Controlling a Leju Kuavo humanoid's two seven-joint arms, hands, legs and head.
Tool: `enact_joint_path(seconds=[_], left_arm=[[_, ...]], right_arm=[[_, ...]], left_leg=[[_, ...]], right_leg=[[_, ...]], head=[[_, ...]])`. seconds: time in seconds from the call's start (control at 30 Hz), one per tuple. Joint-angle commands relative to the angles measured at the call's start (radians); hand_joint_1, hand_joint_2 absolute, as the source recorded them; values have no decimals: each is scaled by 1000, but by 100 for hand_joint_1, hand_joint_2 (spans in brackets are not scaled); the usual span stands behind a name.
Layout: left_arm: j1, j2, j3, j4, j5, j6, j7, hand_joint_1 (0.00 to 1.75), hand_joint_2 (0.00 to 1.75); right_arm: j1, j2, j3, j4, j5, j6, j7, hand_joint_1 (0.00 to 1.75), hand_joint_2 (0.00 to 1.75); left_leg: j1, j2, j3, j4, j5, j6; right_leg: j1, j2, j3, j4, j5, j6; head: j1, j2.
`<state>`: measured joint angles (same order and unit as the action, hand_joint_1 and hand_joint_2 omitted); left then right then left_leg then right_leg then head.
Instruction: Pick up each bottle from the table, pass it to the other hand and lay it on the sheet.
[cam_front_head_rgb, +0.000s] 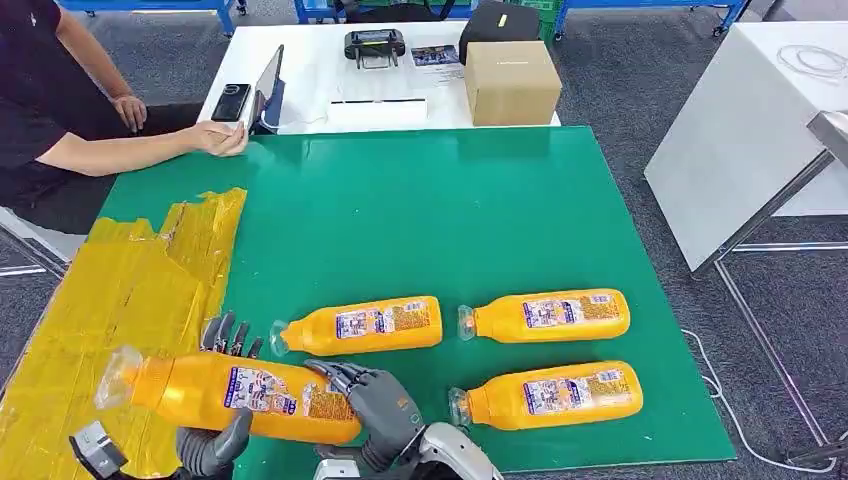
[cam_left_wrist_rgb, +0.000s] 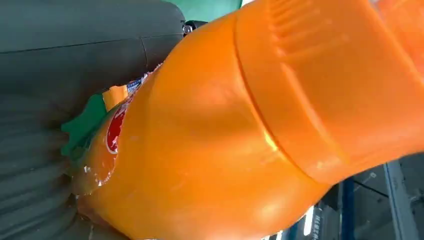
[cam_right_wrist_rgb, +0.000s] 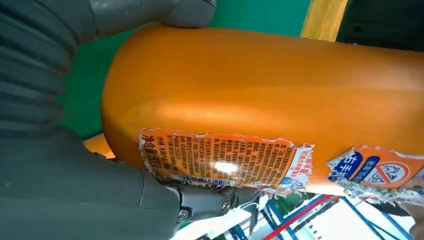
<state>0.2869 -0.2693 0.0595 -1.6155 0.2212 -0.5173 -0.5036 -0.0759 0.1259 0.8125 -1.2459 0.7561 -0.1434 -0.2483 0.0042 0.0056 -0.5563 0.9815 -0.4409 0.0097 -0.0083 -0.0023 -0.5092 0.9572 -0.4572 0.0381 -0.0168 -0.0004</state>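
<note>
**Mid-handover: one bottle between two hands, three waiting**

Here's the handover itself, by the look of it. The green mat (cam_front_head_rgb: 420, 220) covers the table, with the yellow sheet (cam_front_head_rgb: 110, 300) lying over its near left corner. Above the seam between them hangs the held bottle (cam_front_head_rgb: 235, 392), lying level, its clear cap end out over the sheet. The right hand (cam_front_head_rgb: 375, 400) has its fingers wrapped around the base end; the left hand (cam_front_head_rgb: 222, 395) cups the middle, dark fingers showing behind and a thumb under the label. Only the right is grasping it. The next move, I'd judge, calls for the left hand to close and the right hand to let go cleanly before the left carries the bottle out and lays it flat on the sheet.

Three more bottles lie on the mat: the middle bottle (cam_front_head_rgb: 360, 325) just beyond the hands, the far-right bottle (cam_front_head_rgb: 548, 315), and the near-right bottle (cam_front_head_rgb: 548, 393). The middle one sits close, a nudge risk. Beyond, a cardboard box (cam_front_head_rgb: 511, 82) and a person's forearm (cam_front_head_rgb: 150, 148) resting at the mat's far corner.
</note>
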Motion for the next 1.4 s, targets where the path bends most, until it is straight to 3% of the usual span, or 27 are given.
enact_joint_path(seconds=[0.03, 0.07, 0.1, 0.87, 0.9, 0.93, 0.97, 1.03, 1.07, 1.2, 1.33, 1.4], left_arm=[[-28, 26, -41, 25, -14, 4, -2, 0, 175], [-28, 27, -42, 25, -14, 3, -3, 10, 175], [-29, 26, -42, 26, -7, -2, -11, 175, 175], [-20, 21, -9, -30, -84, 50, -73, 175, 175], [-15, 17, 6, -41, -109, 75, -82, 175, 175], [-9, 15, 22, -53, -133, 97, -93, 175, 175], [-4, 11, 36, -63, -154, 115, -102, 175, 175], [11, -7, 90, -115, -282, 214, -147, 175, 175], [12, -10, 110, -133, -315, 241, -154, 175, 175], [13, -33, 187, -225, -474, 427, -195, 175, 175], [25, 63, 136, -292, -613, 843, -195, 175, 175], [36, 84, 133, -299, -696, 979, -195, 175, 175]], right_arm=[[1, 18, 65, 98, 8, 1, 1, 175, 175], [1, 18, 65, 98, 8, 1, 1, 175, 175], [1, 18, 65, 99, 9, 1, 2, 175, 175], [68, -22, -27, -37, 14, -58, 23, 175, 175], [80, -25, -43, -63, 6, -88, 22, 150, 175], [89, -29, -54, -87, -1, -102, 26, 35, 175], [101, -31, -61, -111, -6, -115, 30, 0, 175], [129, -48, -78, -192, 4, -158, 56, 0, 175], [135, -57, -85, -215, -1, -156, 68, 0, 0], [165, -83, -94, -294, 31, -171, 84, 0, 0], [189, -107, -83, -338, 54, -201, 98, 0, 0], [195, -118, -77, -348, 56, -212, 105, 0, 0]], left_leg=[[1, -1, 2, -1, -1, -1], [1, -1, 2, -1, 0, 0], [1, -2, 2, -1, 0, -1], [2, -3, 2, 0, -2, -1], [3, -3, 3, 1, -2, -1], [4, -3, 3, 2, -4, -1], [2, -3, 2, 0, -2, -1], [2, -2, 1, 1, -2, -1], [1, -1, 1, 0, -2, 0], [2, 0, 1, 2, -3, -1], [2, -1, -1, 2, -2, 0], [1, -1, 0, 0, -1, -1]], right_leg=[[1, -1, 3, -2, -1, -1], [1, -1, 2, -1, 0, -1], [1, -1, 3, -2, -1, -1], [3, -2, 4, -2, -2, -2], [3, -2, 4, -2, -2, -2], [4, -2, 5, -1, -3, -3], [3, -2, 4, -2, -2, -2], [2, -1, 2, -1, -2, -1], [1, -1, 1, 0, -1, -1], [2, 0, 2, 0, -2, -1], [2, -1, 0, 0, -1, -1], [1, 0, 0, 0, -1, -1]], head=[[0, 0], [0, 0], [0, 0], [0, 0], [0, 0], [0, 0], [0, 0], [0, 0], [0, 0], [0, 0], [0, 0], [0, 0]])
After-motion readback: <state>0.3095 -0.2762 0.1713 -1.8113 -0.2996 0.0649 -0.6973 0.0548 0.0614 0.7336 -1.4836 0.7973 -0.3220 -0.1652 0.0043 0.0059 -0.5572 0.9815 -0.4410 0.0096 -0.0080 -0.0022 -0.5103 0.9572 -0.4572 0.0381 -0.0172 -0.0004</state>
